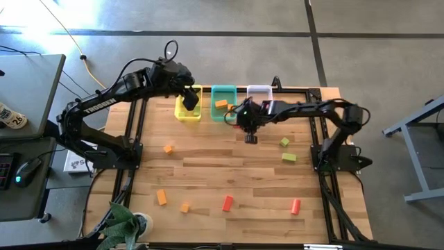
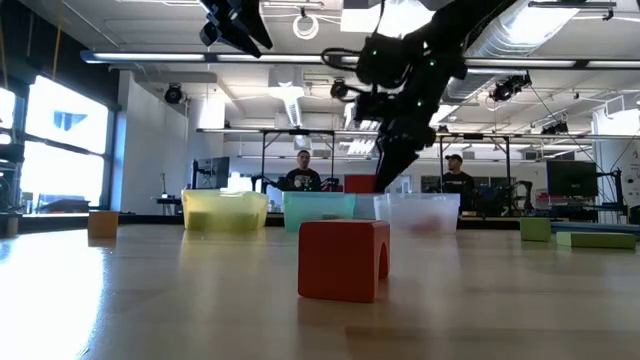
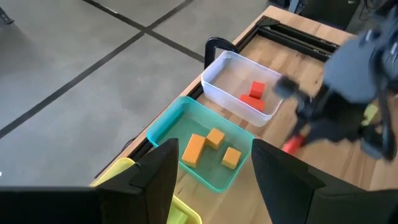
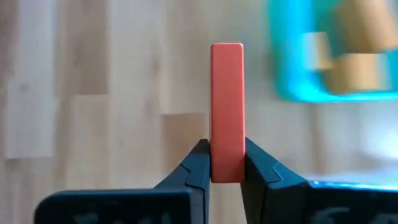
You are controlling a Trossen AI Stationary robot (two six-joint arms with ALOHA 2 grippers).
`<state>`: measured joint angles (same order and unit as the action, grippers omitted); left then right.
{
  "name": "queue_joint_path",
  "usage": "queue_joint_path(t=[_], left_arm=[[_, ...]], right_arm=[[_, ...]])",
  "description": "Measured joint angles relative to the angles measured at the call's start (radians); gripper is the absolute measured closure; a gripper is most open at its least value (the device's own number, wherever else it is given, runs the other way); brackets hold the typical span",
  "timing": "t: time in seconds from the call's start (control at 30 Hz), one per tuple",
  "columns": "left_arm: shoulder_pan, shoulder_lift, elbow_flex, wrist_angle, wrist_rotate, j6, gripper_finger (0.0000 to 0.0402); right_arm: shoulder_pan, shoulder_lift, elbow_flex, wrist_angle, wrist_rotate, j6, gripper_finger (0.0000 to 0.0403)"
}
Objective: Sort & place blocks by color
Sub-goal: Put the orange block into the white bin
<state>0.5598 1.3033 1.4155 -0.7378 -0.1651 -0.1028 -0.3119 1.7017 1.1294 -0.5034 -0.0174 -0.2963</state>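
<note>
A slim red rectangular block (image 4: 227,112) is clamped by one end between the dark fingers of the right gripper (image 4: 227,171), with its long axis running out sideways from the fingertips. In the high view the right gripper (image 1: 250,138) is held above the wooden counter (image 1: 229,170), just near of the bins, and the block is seen to stick out to the left of it, so the long axis is roughly level.

Three bins are lined up along the far edge of the counter: a yellow plastic bin (image 1: 182,114) on the left, a teal plastic bin (image 1: 214,104) in the middle and a clear plastic bin (image 1: 259,89) on the right. Three orange blocks (image 3: 213,148) are held in the teal bin, and red blocks (image 3: 254,94) lie in the clear bin.

The left gripper (image 1: 190,98) is poised over the yellow bin, with its fingers (image 3: 158,177) spread apart and nothing between them.

Several blocks are left scattered on the counter: two light green blocks (image 1: 287,150) on the right, near the right arm's base; an orange block (image 1: 168,148) left of centre; two more orange blocks (image 1: 172,202) at the near left; a red block (image 1: 227,203) near the centre of the near edge; and a red cylinder-like block (image 1: 295,205) at the near right, lying with its long axis pointing roughly near to far.
</note>
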Motion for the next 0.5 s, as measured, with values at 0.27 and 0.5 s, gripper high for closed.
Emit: queue_joint_path(t=[0.27, 0.5], left_arm=[[0.0, 0.004, 0.0, -0.077, -0.001, -0.081, 0.0209], [-0.018, 0.021, -0.001, -0.213, -0.028, -0.206, 0.0209]], right_arm=[[-0.12, -0.152, 0.001, -0.042, 0.121, 0.0, 0.0371], [-0.269, -0.155, 0.001, -0.06, 0.2, 0.012, 0.0371]])
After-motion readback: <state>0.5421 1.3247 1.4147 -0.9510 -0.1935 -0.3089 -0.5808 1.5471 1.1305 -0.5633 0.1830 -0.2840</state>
